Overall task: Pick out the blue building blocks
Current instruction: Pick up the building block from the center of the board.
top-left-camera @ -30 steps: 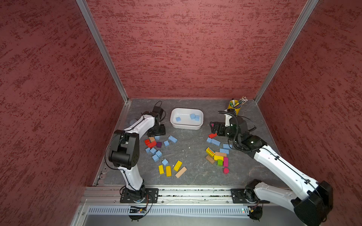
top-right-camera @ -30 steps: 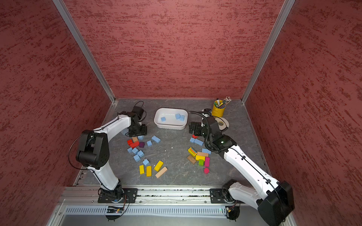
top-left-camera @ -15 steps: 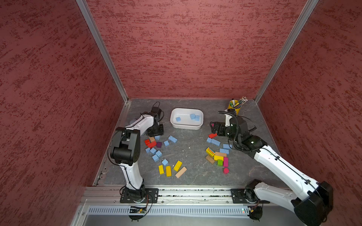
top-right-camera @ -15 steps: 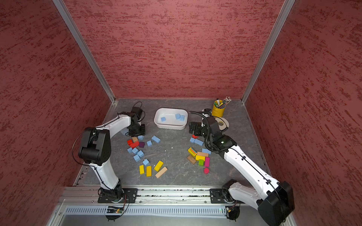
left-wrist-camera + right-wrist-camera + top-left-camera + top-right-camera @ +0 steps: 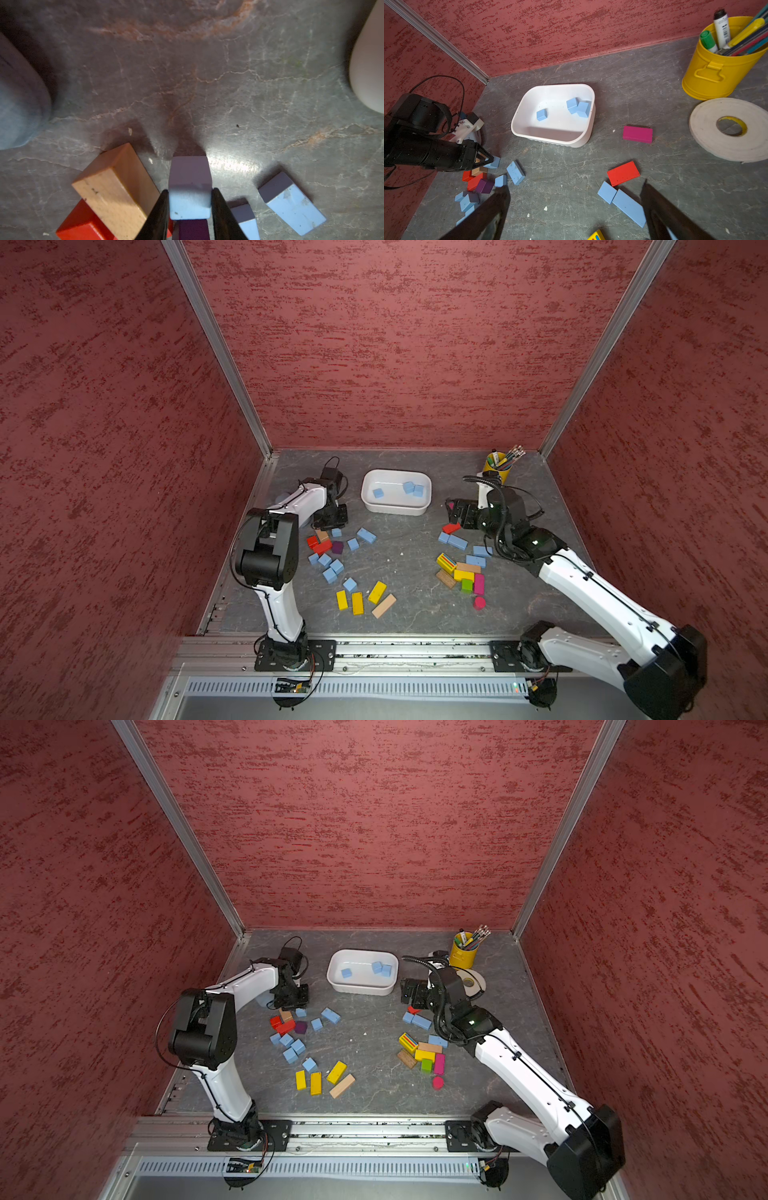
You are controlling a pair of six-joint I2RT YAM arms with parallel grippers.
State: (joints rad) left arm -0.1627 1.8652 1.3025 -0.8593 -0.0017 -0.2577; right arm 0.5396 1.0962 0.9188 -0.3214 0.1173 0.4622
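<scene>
Drawn shut since the earlier frame, the left gripper [image 5: 190,190] clamps a blue cube [image 5: 188,204]; the right gripper [image 5: 574,185] hangs wide, empty.

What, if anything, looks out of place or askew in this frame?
Nothing looks damaged or spilled. Two minor oddities: in the white tray, two blue cubes sit jumbled together by its wall, and a magenta block lies alone near the tape roll. The left gripper is shut squarely on a loose blue cube.

One tray [image 5: 394,511] holds three blue blocks [image 5: 377,493].
</scene>
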